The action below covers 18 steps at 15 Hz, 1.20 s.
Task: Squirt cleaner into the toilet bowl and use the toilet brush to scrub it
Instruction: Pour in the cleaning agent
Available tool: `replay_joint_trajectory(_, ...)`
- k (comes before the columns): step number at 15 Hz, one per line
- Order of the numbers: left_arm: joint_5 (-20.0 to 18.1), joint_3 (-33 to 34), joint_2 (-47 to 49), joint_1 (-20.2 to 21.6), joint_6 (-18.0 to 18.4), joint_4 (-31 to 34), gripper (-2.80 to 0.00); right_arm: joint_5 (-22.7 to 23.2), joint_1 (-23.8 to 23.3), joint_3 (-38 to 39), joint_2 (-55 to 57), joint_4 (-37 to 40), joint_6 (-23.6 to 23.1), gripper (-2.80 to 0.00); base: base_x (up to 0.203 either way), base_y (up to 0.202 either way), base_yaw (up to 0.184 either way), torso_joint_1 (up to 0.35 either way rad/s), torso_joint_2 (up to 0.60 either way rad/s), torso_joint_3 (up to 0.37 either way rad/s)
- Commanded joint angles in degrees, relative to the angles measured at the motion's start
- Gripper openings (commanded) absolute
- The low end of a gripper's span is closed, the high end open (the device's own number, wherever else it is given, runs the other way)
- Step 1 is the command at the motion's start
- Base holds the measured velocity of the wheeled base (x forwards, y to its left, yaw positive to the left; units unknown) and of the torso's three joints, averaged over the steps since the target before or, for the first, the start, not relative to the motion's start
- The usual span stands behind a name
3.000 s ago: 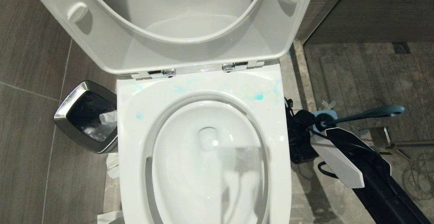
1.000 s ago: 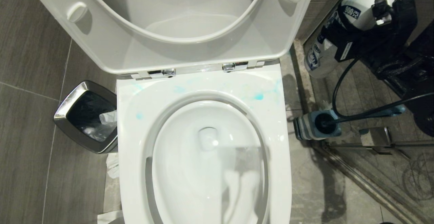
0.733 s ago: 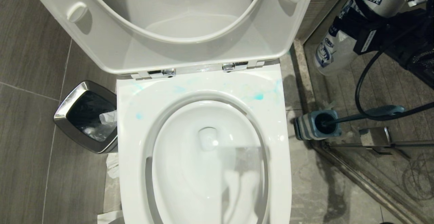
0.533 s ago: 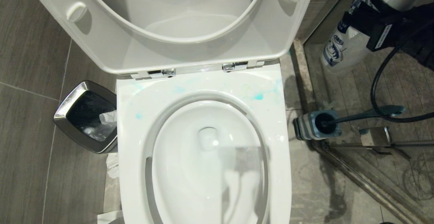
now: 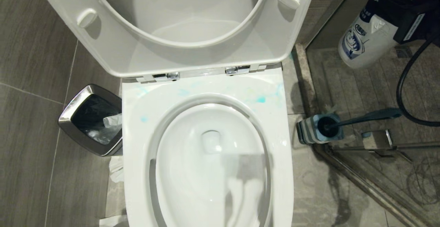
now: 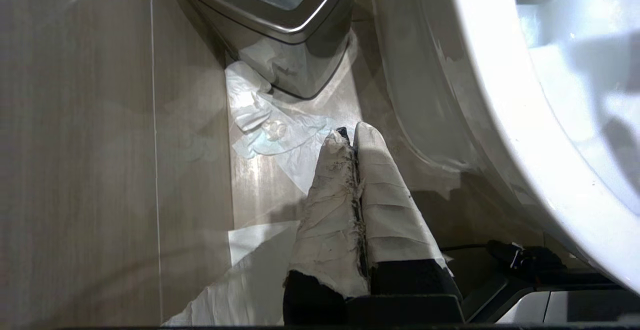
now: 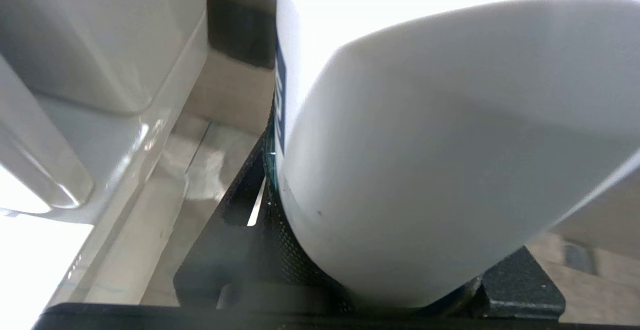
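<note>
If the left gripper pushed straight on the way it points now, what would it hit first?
Probably the crumpled white tissue on the floor just past the shut left gripper; beyond it stands the steel-rimmed bin. The toilet bowl lies off to one side. Depth is unclear.

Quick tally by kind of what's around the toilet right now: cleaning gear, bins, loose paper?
Cleaner bottle: 1, held by the right gripper
Toilet brush in its holder: 1
Bin: 1
Paper patches on the floor: 2
Total: 5

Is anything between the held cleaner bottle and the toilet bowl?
Nothing visible. The right gripper holds the cleaner bottle up at the right of the toilet bowl, whose seat stands raised. Only open floor lies between.
</note>
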Motion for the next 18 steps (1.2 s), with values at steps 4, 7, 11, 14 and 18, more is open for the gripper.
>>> replay_joint_trajectory(4, -0.02, 0.00, 0.05, 0.04, 0.07, -0.01, -2.80, -0.21, 0.02, 3.39, -3.28, -0.29, -0.06, -2.80, 0.000, 0.000, 0.000, 0.002, 0.00, 0.195)
replay_joint_trajectory(7, 0.00, 0.00, 0.05, 0.04, 0.07, -0.01, -2.80, -0.23, 0.02, 3.46, -3.81, -0.29, -0.06, -2.80, 0.000, 0.000, 0.000, 0.002, 0.00, 0.200)
replay_joint_trajectory(11, -0.02, 0.00, 0.05, 0.06, 0.10, -0.01, -2.80, -0.65, 0.02, 3.12, -4.08, -0.29, -0.08, -2.80, 0.000, 0.000, 0.000, 0.006, 0.00, 0.202)
replay_joint_trajectory(14, -0.02, 0.00, 0.05, 0.04, 0.07, -0.01, -2.80, -0.74, 0.02, 3.47, -4.51, -0.29, -0.15, -2.80, 0.000, 0.000, 0.000, -0.001, 0.00, 0.205)
replay_joint_trajectory(18, -0.02, 0.00, 0.05, 0.11, 0.07, -0.01, -2.80, -0.66, 0.02, 4.72, -5.26, -0.29, -0.15, -2.80, 0.000, 0.000, 0.000, 0.003, 0.00, 0.199)
